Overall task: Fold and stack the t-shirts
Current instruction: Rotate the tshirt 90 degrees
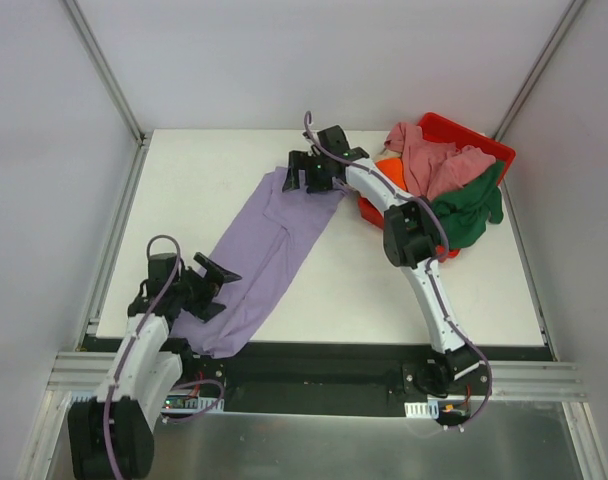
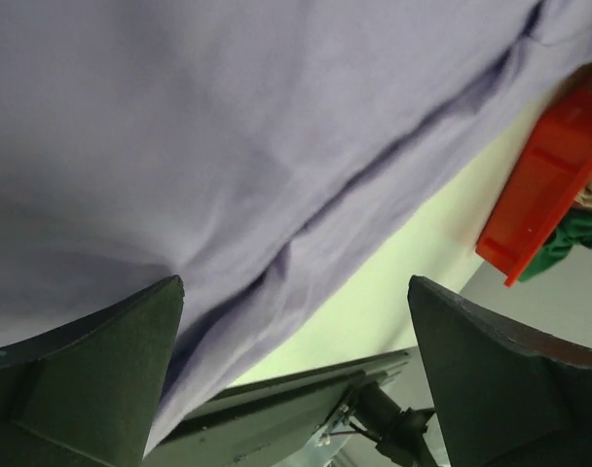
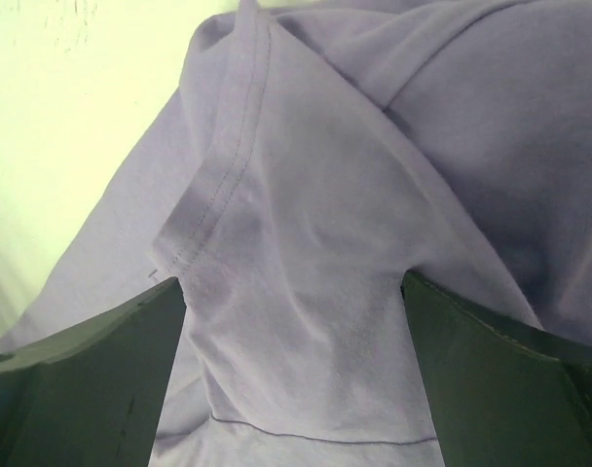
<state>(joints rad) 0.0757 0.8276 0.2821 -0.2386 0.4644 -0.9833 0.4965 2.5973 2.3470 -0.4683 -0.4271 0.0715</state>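
While left pincer and right pincer gape, lavender shirt lies beneath both.

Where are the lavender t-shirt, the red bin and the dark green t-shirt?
lavender t-shirt (image 1: pixel 264 250), top view, middle of its body
red bin (image 1: pixel 479 137), top view, far rim
dark green t-shirt (image 1: pixel 469 210), top view, draped front

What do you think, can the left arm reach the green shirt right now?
Probably not. The green shirt hangs on the red bin at far right; the left claw sits near left over the lavender shirt, with the right arm stretched between them.
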